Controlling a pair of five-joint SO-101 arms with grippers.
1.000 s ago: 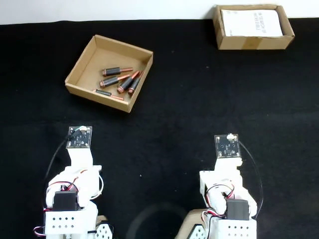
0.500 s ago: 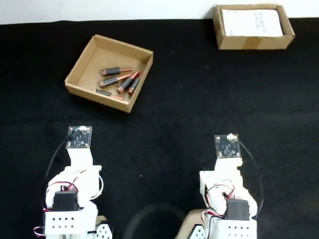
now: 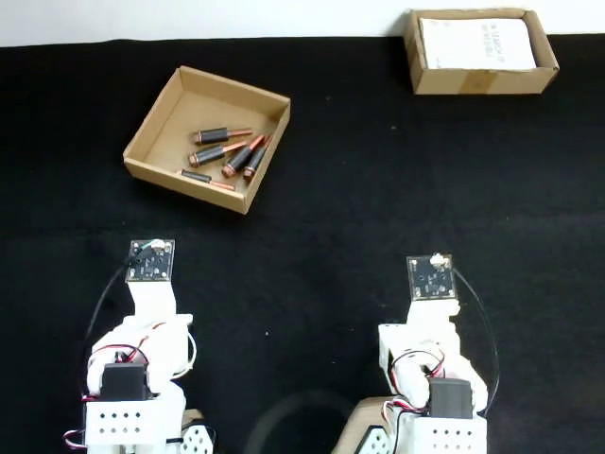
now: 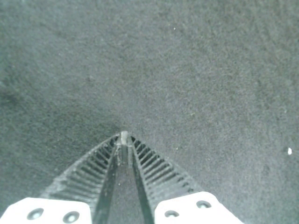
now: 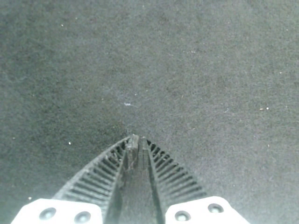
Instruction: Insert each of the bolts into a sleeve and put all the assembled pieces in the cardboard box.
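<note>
Stillness on the bench (image 3: 359, 208): nothing has shifted over the last second. The left arm (image 3: 142, 350) and right arm (image 3: 430, 359) sit folded at the lower edge of the high view, exactly where they were. Down at the wrists, the left gripper (image 4: 124, 136) is clenched on nothing, its tips together over black cloth. The right gripper (image 5: 134, 138) is the same, pinched closed and empty. In the upper left of the frame the box (image 3: 189, 106) holds five pieces (image 3: 227, 151), dark sleeves on coppery bolts, clustered toward its right wall and unmoved. A second box (image 3: 477, 80) in the upper right carries white paper (image 3: 477, 43). With both arms parked and the pieces boxed, the job looks finished.
</note>
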